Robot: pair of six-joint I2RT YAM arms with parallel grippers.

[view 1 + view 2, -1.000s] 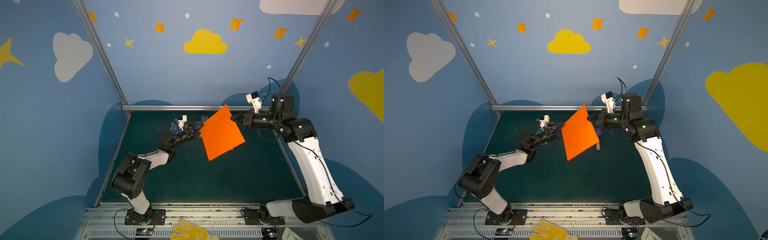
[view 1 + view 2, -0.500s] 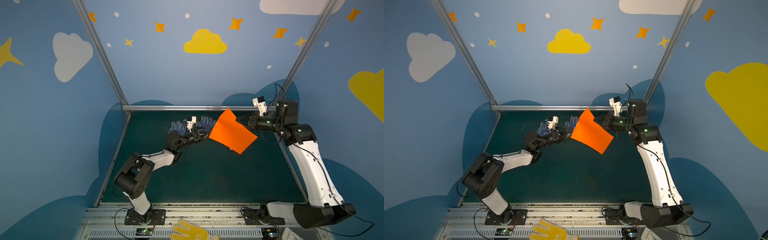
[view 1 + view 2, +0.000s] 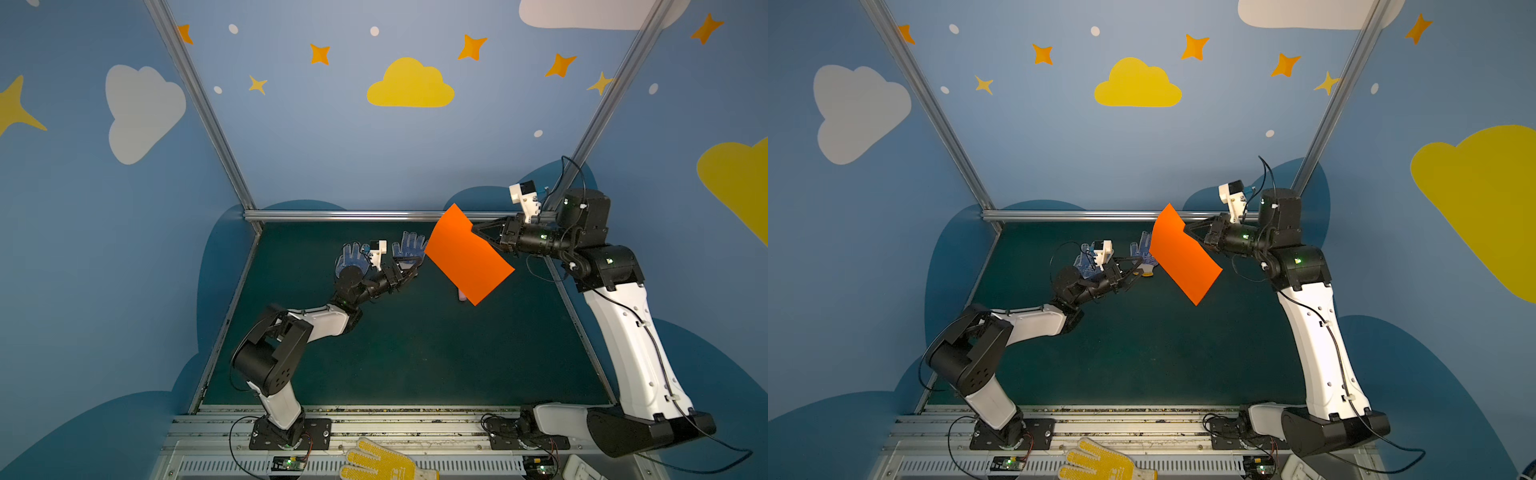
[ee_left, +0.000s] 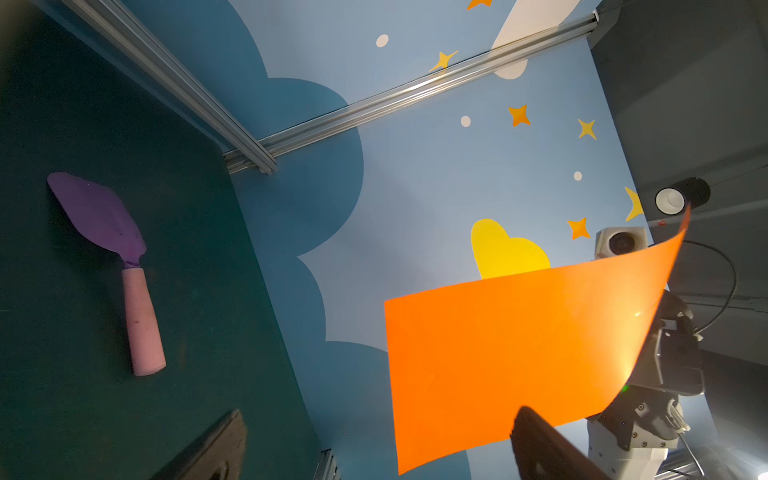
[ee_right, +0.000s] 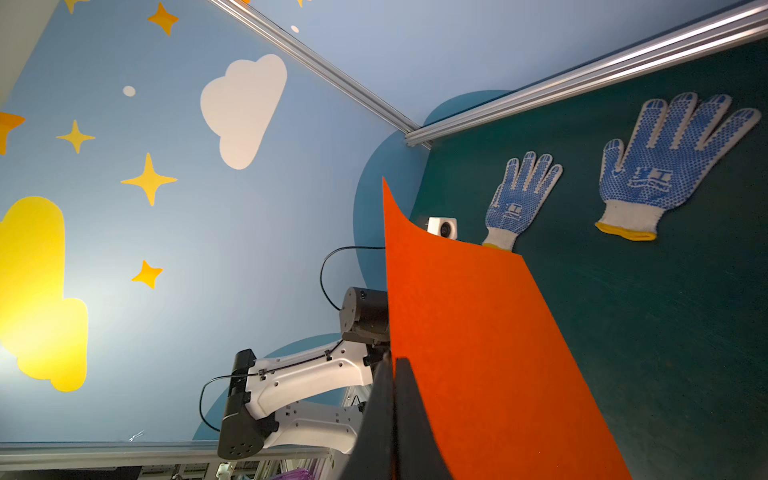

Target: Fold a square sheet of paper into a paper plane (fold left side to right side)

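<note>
Orange and curling at one corner, the sheet of paper [image 3: 467, 255] hangs in the air over the back of the green mat [image 3: 395, 353], its edge pinched between the pressed-together jaws of the right gripper [image 3: 474, 227]. The left gripper [image 3: 415, 266], jaws spread wide, hovers just beside it, not touching. Two blue-dotted gloves [image 5: 673, 166] and a purple-and-pink toy shovel [image 4: 124, 266] lie on the mat.

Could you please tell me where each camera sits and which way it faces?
Top view: high in front, looking down at mat; left arm, right arm, right claw pinching paper.
Top view: alongside, same aim; both arms, left claw open.
Left wrist: on left arm, facing paper and shovel; own fingers.
Right wrist: on right arm, facing gloves past paper; right claw, left arm.
All share the paper.
</note>
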